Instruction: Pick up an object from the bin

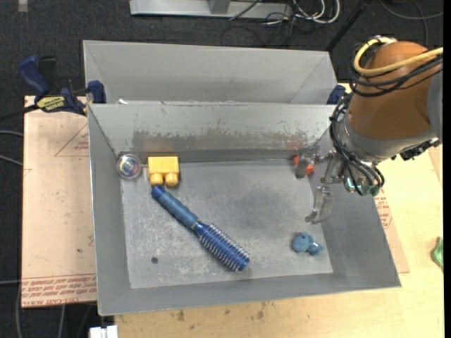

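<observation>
Shape of small blue thing at bin's right is unclear.

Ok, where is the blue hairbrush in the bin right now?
The blue hairbrush lies diagonally on the floor of the bin, left of centre, its handle end just below the yellow block and its bristle head toward the lower right.

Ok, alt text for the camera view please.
The pincer hangs at the right of the grey bin, near a small blue piece. A blue hairbrush lies diagonally; a yellow block and shiny ball sit back left.
</observation>
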